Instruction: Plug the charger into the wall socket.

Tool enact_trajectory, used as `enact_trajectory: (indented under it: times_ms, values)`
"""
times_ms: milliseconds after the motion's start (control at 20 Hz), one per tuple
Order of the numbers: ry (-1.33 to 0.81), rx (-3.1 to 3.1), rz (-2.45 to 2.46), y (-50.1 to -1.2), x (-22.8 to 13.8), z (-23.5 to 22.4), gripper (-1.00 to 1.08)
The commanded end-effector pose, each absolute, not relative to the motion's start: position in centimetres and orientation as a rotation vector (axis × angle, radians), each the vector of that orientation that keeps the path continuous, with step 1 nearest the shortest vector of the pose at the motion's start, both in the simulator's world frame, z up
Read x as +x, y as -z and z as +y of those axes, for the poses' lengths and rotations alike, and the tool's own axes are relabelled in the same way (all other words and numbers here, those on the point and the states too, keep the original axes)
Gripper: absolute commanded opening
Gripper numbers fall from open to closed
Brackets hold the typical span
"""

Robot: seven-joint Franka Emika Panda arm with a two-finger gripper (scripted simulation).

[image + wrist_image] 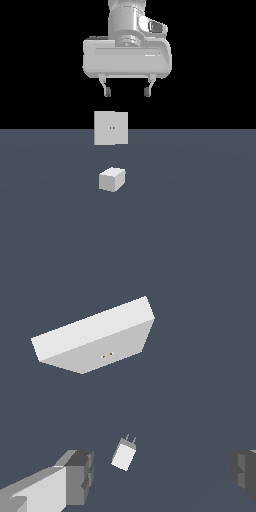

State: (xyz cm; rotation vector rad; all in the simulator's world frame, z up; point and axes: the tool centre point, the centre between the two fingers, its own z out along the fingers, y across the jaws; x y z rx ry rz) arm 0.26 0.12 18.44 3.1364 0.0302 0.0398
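- Charger [112, 179]: a small plain white block, it lies on the dark grey counter [200, 200], in front of the wall socket [111, 128] and apart from it. Nothing touches it.
- In the wrist view the charger [123, 455] shows two thin prongs at one end, and these prongs point toward the wall socket [95, 336].
- The wall socket is a thin flat white square plate that hangs upright above the counter, behind the charger. Two tiny yellowish dots sit close together at its centre.
- The jaws [126, 92] hang high above both things, well apart from them. In the exterior view they are over the wall socket and slightly to the exterior view's right of it.
- The jaws stand wide apart and they hold nothing. In the wrist view one finger [80, 476] is at one side of the picture and the other is at the far side, with the charger seen between them far below.
- No brand, label or writing can be read on the charger, on the wall socket or on the white body of the hand [126, 57].
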Motion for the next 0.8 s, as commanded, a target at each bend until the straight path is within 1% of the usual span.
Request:
enact_trajectory:
  times_ms: [0, 350, 750]
  values:
    - [-0.040, 3.136, 0.030, -18.4, 0.3, 0.1, 1.00]
    - [-0.057, 3.134, 0.002, -18.0, -0.2, 0.2, 1.00]
    - [-0.120, 3.124, -0.100, -16.3, -1.7, 0.3, 1.00]
